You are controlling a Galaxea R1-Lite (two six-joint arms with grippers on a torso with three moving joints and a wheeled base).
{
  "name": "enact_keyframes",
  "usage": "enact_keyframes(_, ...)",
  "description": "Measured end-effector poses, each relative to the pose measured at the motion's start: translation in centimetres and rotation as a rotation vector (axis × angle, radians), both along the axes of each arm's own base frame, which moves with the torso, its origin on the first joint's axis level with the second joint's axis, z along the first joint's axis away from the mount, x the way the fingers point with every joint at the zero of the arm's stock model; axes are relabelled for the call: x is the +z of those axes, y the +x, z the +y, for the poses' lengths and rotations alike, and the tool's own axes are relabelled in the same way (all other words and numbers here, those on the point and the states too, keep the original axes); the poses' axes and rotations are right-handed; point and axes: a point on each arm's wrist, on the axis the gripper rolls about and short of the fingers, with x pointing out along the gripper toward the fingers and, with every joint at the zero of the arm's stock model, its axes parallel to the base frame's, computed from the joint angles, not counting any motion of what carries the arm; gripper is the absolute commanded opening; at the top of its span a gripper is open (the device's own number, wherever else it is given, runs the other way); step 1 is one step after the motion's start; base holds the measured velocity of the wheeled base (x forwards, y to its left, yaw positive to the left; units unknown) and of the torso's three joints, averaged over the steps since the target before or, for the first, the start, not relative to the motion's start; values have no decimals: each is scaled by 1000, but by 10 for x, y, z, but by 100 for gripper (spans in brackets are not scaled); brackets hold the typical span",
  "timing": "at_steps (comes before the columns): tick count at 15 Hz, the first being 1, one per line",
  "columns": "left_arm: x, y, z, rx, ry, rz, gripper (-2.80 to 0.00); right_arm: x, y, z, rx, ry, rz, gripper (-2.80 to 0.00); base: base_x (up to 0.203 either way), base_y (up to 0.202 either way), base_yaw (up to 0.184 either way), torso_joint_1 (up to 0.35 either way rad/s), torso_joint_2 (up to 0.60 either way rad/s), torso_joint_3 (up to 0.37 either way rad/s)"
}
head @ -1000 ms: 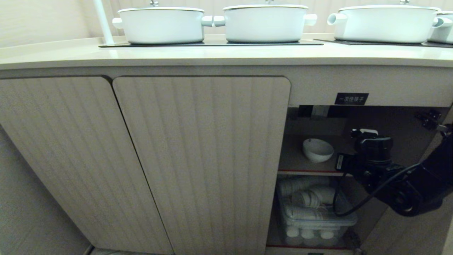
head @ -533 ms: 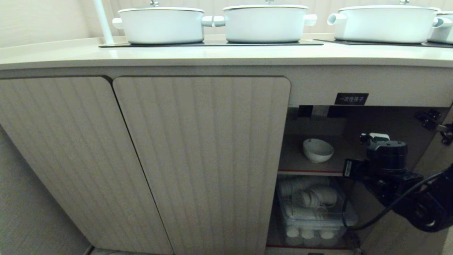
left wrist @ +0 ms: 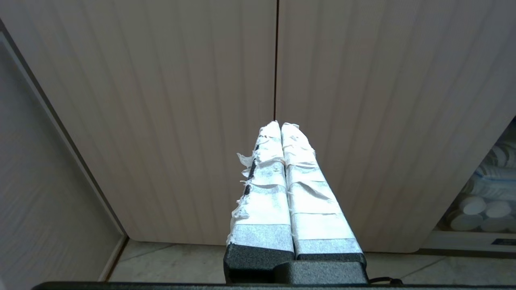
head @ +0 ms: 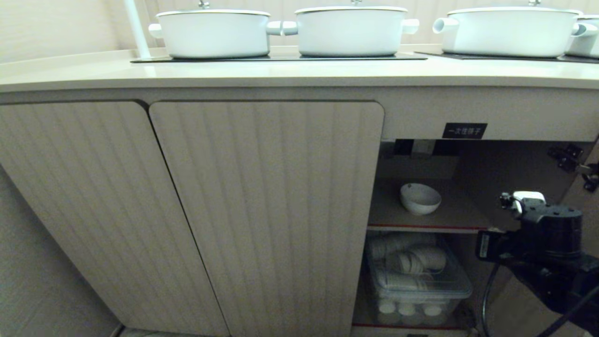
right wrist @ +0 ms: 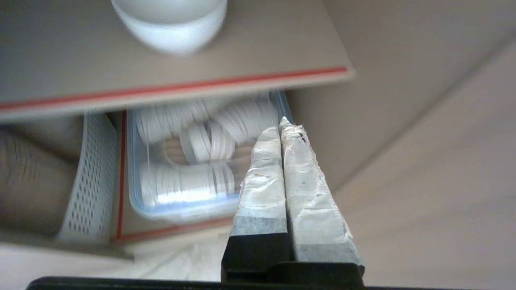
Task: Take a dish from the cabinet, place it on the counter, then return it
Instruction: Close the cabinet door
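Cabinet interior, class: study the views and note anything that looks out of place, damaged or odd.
The tape wrapped on both grippers' fingers is frayed and torn at the edges. Otherwise nothing stands out: the bowl sits upright on the cabinet's inner shelf, and the clear box below holds stacked white pieces.

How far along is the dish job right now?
Done: the cabinet stands open, the dish on its shelf. In hand: nothing; the right gripper is shut and empty outside it. Whether this is before fetching or after returning, I cannot tell. The counter holds only pots.

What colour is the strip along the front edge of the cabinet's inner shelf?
Red, a thin line along the beige inner shelf's front edge, under the small white round ceramic bowl; clearest in the right wrist view.
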Motion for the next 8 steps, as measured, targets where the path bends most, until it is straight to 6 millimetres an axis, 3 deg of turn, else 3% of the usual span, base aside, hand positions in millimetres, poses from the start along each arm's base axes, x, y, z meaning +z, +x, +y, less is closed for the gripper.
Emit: enact_keyframes(8,0,0,0,-1,0,0,-280,-7,-72,-10,93,35,52,-280,0,0,0,0,0,0)
